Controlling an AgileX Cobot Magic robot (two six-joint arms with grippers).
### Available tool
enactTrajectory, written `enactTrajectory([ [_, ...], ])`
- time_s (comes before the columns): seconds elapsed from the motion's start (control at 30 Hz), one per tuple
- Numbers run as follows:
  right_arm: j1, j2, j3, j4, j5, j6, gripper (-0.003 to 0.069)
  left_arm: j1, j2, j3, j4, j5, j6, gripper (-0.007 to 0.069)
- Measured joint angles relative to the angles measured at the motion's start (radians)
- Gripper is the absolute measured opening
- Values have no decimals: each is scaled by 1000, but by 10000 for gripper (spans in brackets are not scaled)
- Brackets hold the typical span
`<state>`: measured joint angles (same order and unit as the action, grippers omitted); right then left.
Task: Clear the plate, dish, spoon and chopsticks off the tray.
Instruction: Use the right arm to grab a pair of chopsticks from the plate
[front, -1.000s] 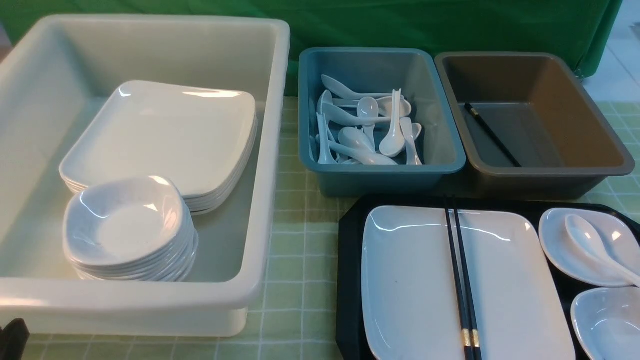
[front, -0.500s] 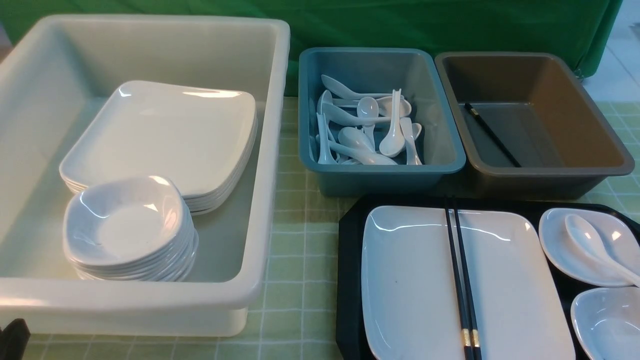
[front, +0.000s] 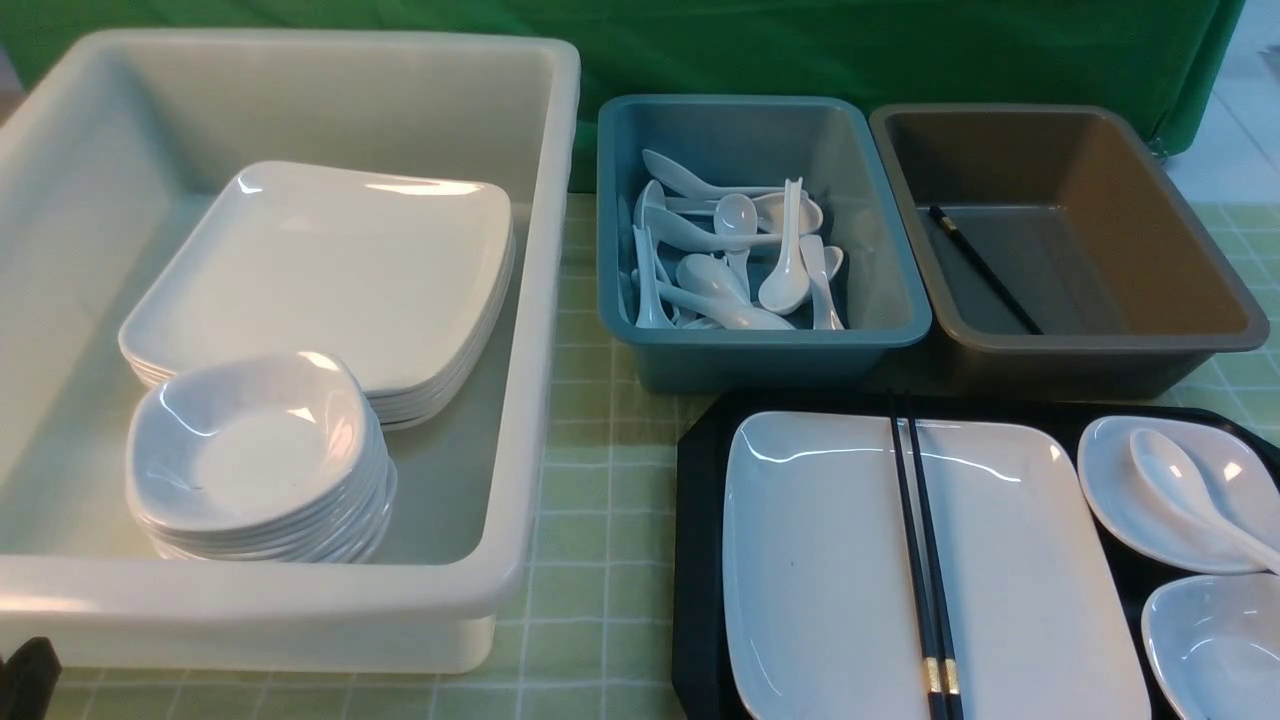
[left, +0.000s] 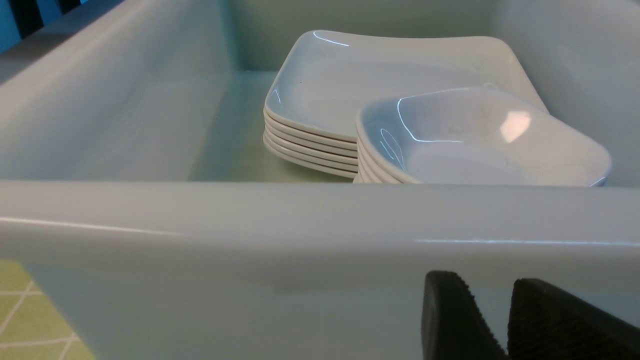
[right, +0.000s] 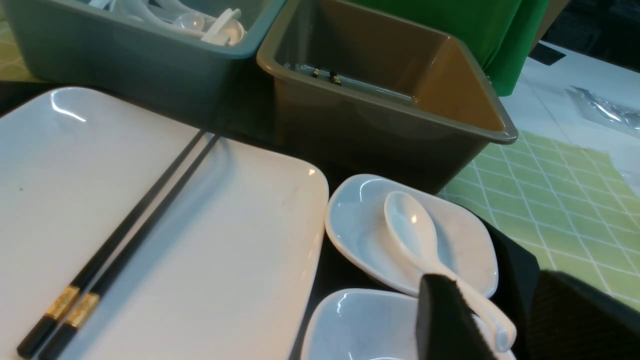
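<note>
**Change since the earlier frames:** none. Every item and both arms lie as they did.

**Near row**
1. Left end effector (left: 487, 287). Only a dark corner shows at the lower left of the front view. In its wrist view the ridged pads are slightly parted and empty, facing the outer wall of item 8.
2. Right end effector (right: 492, 277). Out of the front view. In its wrist view it is released, with pads well parted above the handle end of item 6. Contact cannot be told.
3. Large black rectangular plastic tray (front: 700, 560), lower right, on the green-checked bench (front: 600, 540). It carries items 4–7, so nothing is cleared yet.
4. Large glossy white rectangular plate (front: 830, 580), filling the tray's left part.
5. Pair of thin black gold-banded chopsticks (front: 925, 560), laid side by side across the plate. They probably have to go before the plate is lifted.
6. Glossy white soup spoon (front: 1180, 490), its bowl resting in item 7 and its handle over the rim, which offers a grip.
7. Small rounded white dish (front: 1110, 490), at the right edge. A second small white dish (front: 1210, 640) sits just nearer and is empty.

**Far row, sorted by kind and likely the destinations**

8. Big white plastic tub (front: 540, 300), left. It holds a stack of white plates (front: 330, 270), with a stack of small white dishes (front: 250, 450) in front.
9. Blue plastic tub (front: 760, 365), upper centre. It holds a loose heap of white spoons (front: 740, 260).
10. Brown plastic tub (front: 1150, 220), upper right. It holds black chopsticks (front: 985, 270) lying on its floor.
</note>
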<state>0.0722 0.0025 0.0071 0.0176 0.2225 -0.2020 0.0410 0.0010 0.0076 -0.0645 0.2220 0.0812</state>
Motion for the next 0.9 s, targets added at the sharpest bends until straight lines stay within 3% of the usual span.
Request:
enactTrajectory([
  [0.8,0,0,0,0,-9,-3,247,0,0,0,0,0,1,190],
  [0.9,0,0,0,38,-73,61,247,0,0,0,0,0,1,193],
])
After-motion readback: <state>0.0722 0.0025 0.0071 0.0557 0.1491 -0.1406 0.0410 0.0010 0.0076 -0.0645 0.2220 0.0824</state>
